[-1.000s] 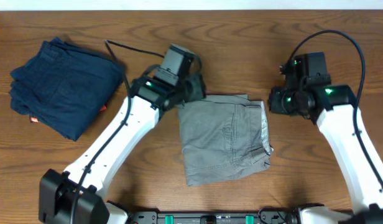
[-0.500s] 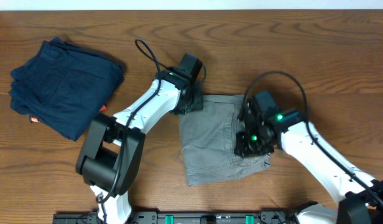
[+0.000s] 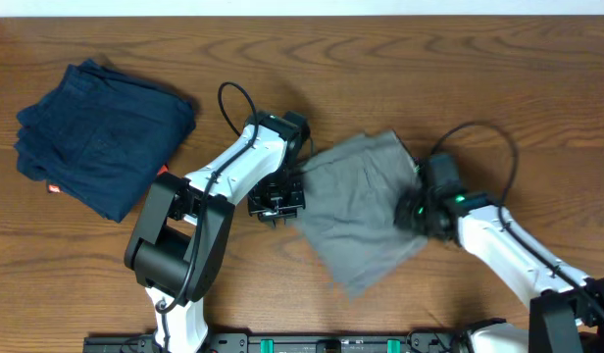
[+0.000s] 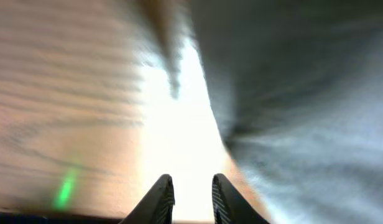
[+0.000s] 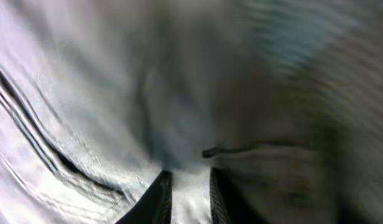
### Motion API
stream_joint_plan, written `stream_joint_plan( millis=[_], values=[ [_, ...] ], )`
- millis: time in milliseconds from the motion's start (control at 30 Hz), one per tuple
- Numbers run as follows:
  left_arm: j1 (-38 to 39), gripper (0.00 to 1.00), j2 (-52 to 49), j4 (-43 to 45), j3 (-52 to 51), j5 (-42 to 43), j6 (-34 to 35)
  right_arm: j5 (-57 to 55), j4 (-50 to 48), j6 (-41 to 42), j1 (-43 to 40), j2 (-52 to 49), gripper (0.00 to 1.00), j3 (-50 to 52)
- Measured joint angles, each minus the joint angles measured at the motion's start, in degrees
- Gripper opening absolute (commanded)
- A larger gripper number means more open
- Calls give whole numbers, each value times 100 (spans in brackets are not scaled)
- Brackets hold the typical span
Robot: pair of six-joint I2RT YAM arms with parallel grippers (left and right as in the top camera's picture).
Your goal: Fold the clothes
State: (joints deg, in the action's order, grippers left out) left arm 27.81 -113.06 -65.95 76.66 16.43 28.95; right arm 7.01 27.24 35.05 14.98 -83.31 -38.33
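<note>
The grey shorts [image 3: 356, 206] lie skewed like a diamond in the middle of the table, blurred by motion. My left gripper [image 3: 277, 203] sits at their left edge. In the left wrist view [image 4: 190, 186] its fingers stand close together with only bare bright table between them, and the shorts [image 4: 303, 93] lie to the right. My right gripper [image 3: 412, 211] is at the shorts' right edge. In the right wrist view [image 5: 186, 186] grey fabric [image 5: 86, 93] fills the narrow gap between the fingers.
A folded dark navy garment [image 3: 101, 132] with a small red tag [image 3: 55, 187] lies at the far left. The brown wooden table [image 3: 498, 78] is bare at the right rear. The left arm's cable [image 3: 228, 98] loops above the left arm.
The shorts have turned from a square lie into a diamond. My left gripper moved down from their top left corner. My right gripper moved down along their right edge.
</note>
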Motion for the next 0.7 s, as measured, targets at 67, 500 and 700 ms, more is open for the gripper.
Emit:
stream_joint_plan(
  millis=[67, 500, 700],
  values=[
    [2, 22, 24, -4, -2, 245, -57, -315, -778, -262, -286, -4, 28, 13],
    [-33, 98, 1003, 3165, 31, -262, -986, -538, -1123, -1298, -404, -4, 40, -20],
    [-33, 98, 577, 4000, 31, -455, -1606, -538, -1016, -1351, -354, -4, 41, -20]
  ],
)
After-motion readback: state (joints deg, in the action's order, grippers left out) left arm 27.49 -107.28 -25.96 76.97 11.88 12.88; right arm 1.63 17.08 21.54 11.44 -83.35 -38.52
